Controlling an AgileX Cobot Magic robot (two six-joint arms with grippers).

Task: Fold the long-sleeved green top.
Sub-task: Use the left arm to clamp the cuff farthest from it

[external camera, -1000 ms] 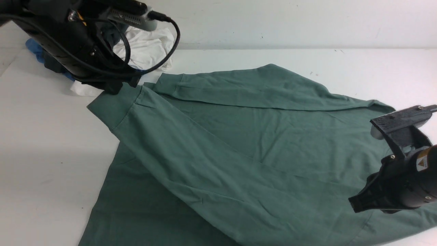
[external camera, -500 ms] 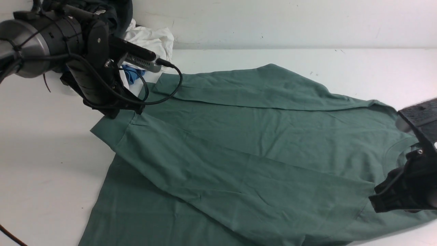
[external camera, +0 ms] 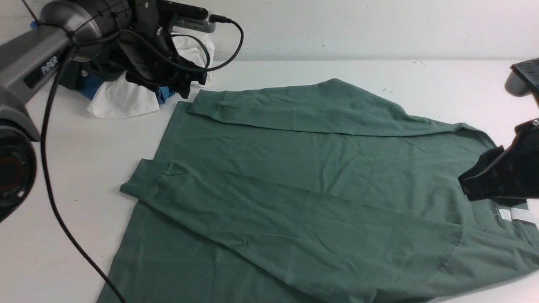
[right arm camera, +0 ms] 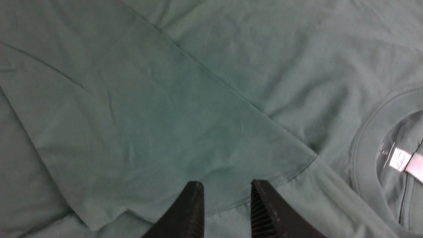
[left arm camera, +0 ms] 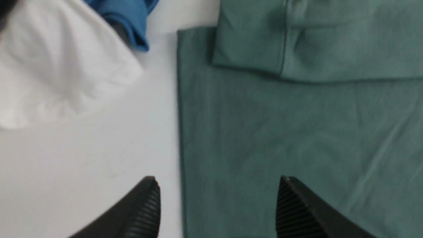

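The green long-sleeved top (external camera: 316, 168) lies flat on the white table, collar toward the right. Both sleeves are folded across its body: the far sleeve (external camera: 316, 109) and the near sleeve (external camera: 252, 202), whose cuff (external camera: 143, 185) pokes past the hem. A white neck label (external camera: 516, 214) shows inside the collar (right arm camera: 363, 148). My left gripper (external camera: 187, 86) hovers at the top's far hem corner, its jaws wide open and empty (left arm camera: 217, 185). My right gripper (external camera: 471, 187) hangs above the shoulder near the collar, open with nothing between its fingers (right arm camera: 228, 190).
A pile of garments sits at the back left by the wall: white (external camera: 118, 99), blue (external camera: 166, 94) and something dark (external camera: 76, 75). The left arm's black cable (external camera: 63, 219) hangs down over the table's left side.
The left gripper let go of the near sleeve's cuff, opened and moved down toward the far hem corner. The sleeve dropped flat across the body. The right gripper opened and lifted almost straight up.
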